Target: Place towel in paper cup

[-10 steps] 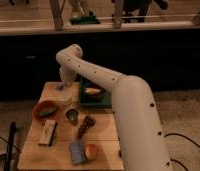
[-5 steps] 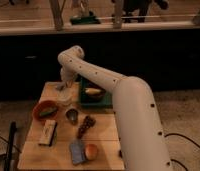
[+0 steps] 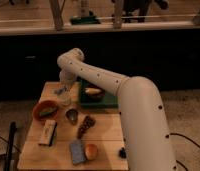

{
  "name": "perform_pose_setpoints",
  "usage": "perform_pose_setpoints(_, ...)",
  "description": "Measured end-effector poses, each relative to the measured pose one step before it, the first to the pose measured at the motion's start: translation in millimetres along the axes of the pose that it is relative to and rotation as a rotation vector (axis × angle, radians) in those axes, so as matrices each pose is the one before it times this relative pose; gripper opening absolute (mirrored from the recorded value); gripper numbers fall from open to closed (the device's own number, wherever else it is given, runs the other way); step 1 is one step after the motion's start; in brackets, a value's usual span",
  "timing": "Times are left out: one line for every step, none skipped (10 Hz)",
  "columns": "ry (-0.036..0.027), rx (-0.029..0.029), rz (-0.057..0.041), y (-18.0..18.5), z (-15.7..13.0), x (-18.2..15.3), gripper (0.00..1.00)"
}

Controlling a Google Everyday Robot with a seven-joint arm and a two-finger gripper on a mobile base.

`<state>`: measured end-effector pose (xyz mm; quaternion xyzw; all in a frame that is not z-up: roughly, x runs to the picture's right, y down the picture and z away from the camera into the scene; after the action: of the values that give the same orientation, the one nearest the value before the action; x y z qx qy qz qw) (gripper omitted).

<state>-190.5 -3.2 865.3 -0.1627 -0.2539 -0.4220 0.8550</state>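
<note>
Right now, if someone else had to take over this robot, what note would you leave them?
The gripper is shut, hanging just above the paper cup, behind the orange bowl.
The towel looks pinched at its tip, a bluish-grey scrap over the cup.
Done: towel lifted and brought to the cup.
Left: lower, let go so it drops inside, pull away.

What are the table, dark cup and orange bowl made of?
Table: pale bare-looking wood, a seam visible. Dark cup: probably metal, dull grey sheen. Orange bowl: likely plastic, even matte colour. The gripper, shut, sits above the table's back left, beyond the bowl.
</note>
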Motion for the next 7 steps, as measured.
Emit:
perform_pose_setpoints(-0.00726, -0.01006, -0.00368, 0.74, 0.94, -4.04, 0.00)
perform_pose_setpoints(-0.00472, -0.00855, -0.00378, -0.41, 0.45, -2.18, 0.00)
perform_pose_setpoints(-0.00799, -0.01246, -0.00828, -2.17, 2.43, -4.79, 0.00)
perform_pose_setpoints(-0.00558, -0.00800, -0.00397, -2.51, 1.59, -3.04, 0.00)
perform_pose_setpoints(-0.00621, -0.00955, 0.00000, -0.93, 1.33, -2.01, 0.02)
perform_pose_setpoints(-0.00521, -0.00840, 0.00885, 0.37, 0.26, -0.36, 0.12)
perform_pose_setpoints(-0.00210, -0.00480, 0.00740, 0.37, -0.28, -0.19, 0.20)
